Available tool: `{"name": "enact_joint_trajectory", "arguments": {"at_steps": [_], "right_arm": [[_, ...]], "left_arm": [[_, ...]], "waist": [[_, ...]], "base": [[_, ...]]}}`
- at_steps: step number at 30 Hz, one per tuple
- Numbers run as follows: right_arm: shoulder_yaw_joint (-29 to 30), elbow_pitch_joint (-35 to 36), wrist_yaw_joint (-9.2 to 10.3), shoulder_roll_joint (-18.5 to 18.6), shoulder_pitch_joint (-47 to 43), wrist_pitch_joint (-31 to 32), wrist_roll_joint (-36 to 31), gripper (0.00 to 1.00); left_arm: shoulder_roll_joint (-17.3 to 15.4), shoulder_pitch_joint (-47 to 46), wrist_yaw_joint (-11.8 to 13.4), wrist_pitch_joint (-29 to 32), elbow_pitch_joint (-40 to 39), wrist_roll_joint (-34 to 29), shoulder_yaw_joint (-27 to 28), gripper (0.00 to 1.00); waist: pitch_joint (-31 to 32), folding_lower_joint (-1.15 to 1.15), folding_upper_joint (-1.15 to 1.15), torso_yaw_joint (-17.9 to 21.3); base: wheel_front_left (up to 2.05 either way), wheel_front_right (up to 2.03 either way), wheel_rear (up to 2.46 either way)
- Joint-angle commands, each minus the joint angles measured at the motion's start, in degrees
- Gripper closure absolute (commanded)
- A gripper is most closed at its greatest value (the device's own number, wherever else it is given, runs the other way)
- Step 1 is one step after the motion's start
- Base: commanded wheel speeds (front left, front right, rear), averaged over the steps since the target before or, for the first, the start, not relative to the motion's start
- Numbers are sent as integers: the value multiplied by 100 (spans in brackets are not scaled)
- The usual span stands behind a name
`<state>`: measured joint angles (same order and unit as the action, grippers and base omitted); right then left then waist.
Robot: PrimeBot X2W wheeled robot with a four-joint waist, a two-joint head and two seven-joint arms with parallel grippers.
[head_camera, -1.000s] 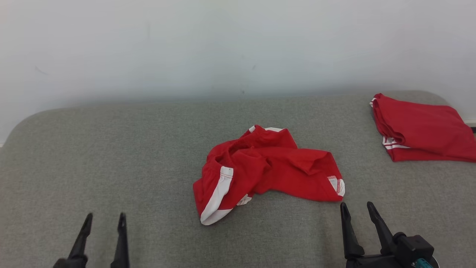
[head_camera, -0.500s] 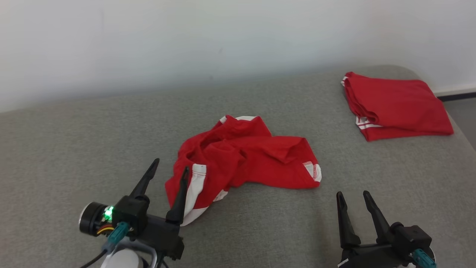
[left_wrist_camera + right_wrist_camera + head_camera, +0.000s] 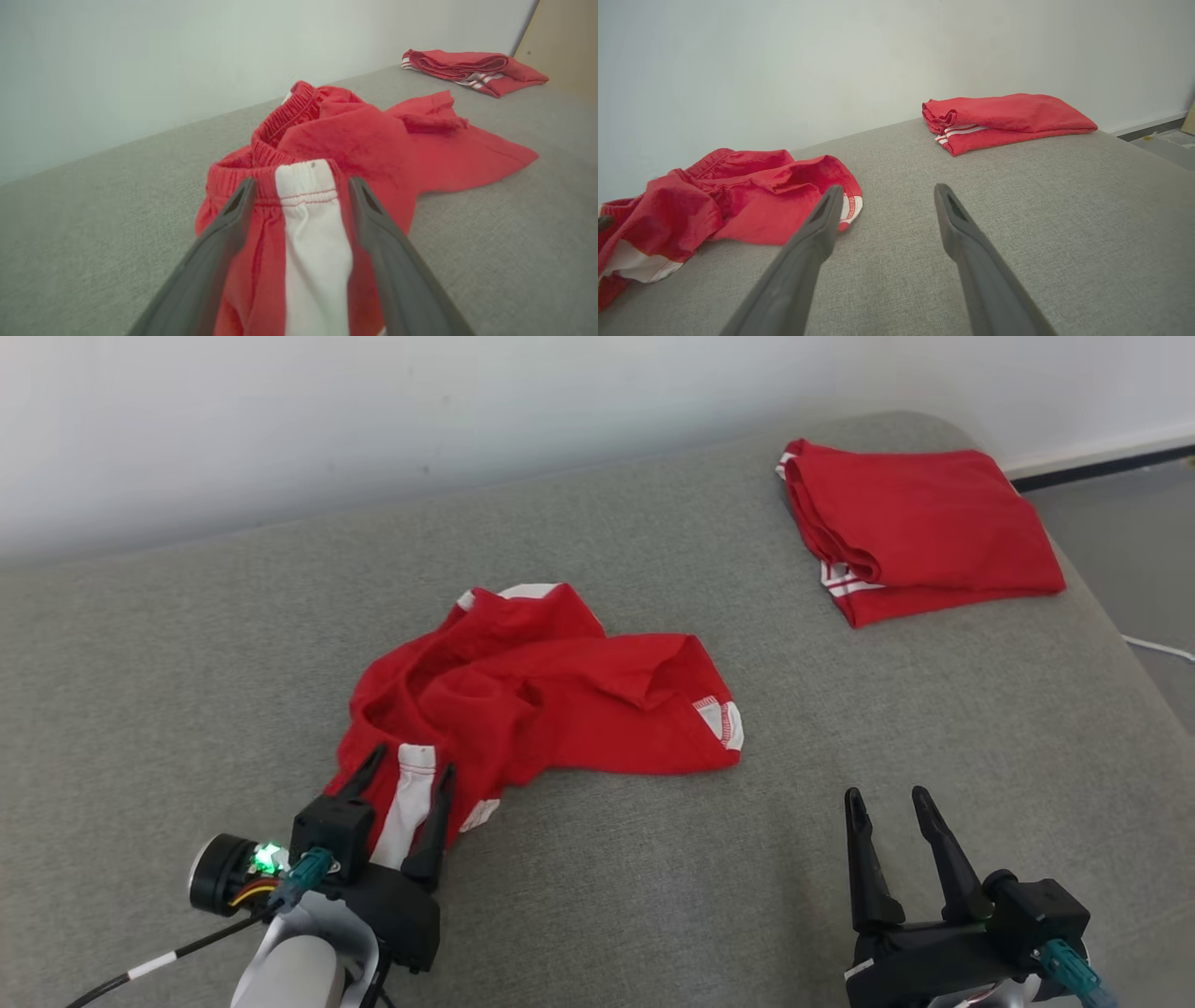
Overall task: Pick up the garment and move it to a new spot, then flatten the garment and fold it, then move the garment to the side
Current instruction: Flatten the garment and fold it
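The left hand (image 3: 412, 763) sits low at the near-left end of the crumpled red garment (image 3: 541, 691). Its 2 dark fingers are spread wide and hold nothing. They straddle the white side stripe (image 3: 408, 798) just below the elastic waistband (image 3: 280, 126), 1 finger on each side. Whether the tips touch the cloth I cannot tell.

A close from here could fail in 2 ways, I judge. The fingers may catch only the top layer, so the garment lifts as a twisted bunch that is harder to flatten. Or they may press too deep and snag the grey fabric surface (image 3: 187, 644) under the garment, dragging it instead of lifting.

The left forearm comes in from the garment's near side, wrist nearly level, fingers pointing along the stripe toward the waistband. The right hand (image 3: 885, 794) waits near-right of the garment and well apart from it, equally wide open and empty, fingers aimed over bare surface. A folded red garment (image 3: 920, 523) lies far-right of the crumpled garment, well apart from it.
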<state>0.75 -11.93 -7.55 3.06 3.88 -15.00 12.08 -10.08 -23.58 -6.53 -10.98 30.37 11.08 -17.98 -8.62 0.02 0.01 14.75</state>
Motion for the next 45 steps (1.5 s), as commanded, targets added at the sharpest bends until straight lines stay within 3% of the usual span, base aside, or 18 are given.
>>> {"name": "enact_joint_trajectory", "arguments": {"at_steps": [1, 3, 10, 15, 25, 34, 43, 44, 45], "right_arm": [[-19, 21, 16, -28, 39, -24, 36, 0], [-7, 38, 16, -30, 50, -24, 78, 0], [68, 21, 16, -30, -32, -24, 89, 0], [146, 20, 16, -29, -102, -24, 5, 0], [222, -14, 16, -29, -131, -18, -101, 0], [162, -97, 16, -28, -122, -17, -126, 0], [221, -134, 16, -8, -133, -17, -167, 0], [225, -135, 16, -4, -136, -17, -168, 0], [227, -134, 16, -3, -140, -17, -170, 0]], "left_arm": [[-38, -73, 63, -13, 70, 36, 29, 0], [-53, -117, 91, -32, 157, 40, 40, 99], [155, -245, 59, -222, -30, 174, -12, 100], [402, -214, 42, -322, -638, 444, -33, 100], [424, 800, 469, -308, -1652, 761, 179, 100], [309, 1973, 755, -403, -1399, 1169, 806, 100], [414, 2335, 636, -423, -1024, 1073, 1231, 99], [427, 2336, 610, -423, -1006, 1032, 1271, 59], [438, 2319, 620, -424, -1019, 977, 1323, 49]], "waist": [[-147, -2, -1, 161], [-154, -2, -1, 184], [7, -2, -1, 5], [149, -2, -1, -394], [351, -2, -1, -1226], [393, -2, -1, -1279], [409, -2, -1, -1158], [417, -2, -1, -1150], [426, -2, -1, -1144]], "base": [[0, 0, 0], [0, 0, 0], [0, 0, 0], [0, 0, 0], [0, 0, 0], [0, 0, 0], [0, 0, 0], [0, 0, 0], [0, 0, 0]]}}
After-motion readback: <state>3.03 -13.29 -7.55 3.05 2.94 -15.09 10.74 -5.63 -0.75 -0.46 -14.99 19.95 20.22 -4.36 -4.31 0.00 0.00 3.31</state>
